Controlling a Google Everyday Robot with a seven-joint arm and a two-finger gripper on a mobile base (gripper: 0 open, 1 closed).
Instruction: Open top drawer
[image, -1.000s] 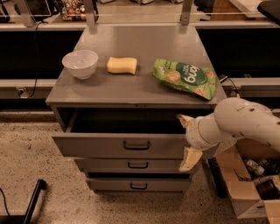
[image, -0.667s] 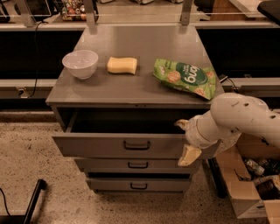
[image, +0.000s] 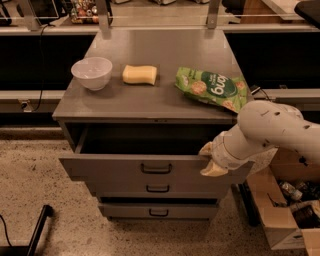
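On countertop (image: 160, 50): bowl (image: 92, 72), sponge (image: 139, 74), bag (image: 212, 89) — gripper (image: 210, 160) at right edge of open top drawer (image: 125, 172), fingers (image: 213, 170) gripping its front; speckled floor (image: 30, 165).

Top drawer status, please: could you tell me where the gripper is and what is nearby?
Gripper at right end of top drawer front. Drawer pulled part way out, inside dark. Cardboard box on floor to the right, off the drawer's path.

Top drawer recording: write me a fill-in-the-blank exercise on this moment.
The top drawer stands ___, its dark inside showing.
The claw sits at that drawer front's ___ end in the picture.
The ___ sponge lies between the white bowl and the green snack bag on the cabinet top.
Missing: open; right; yellow.
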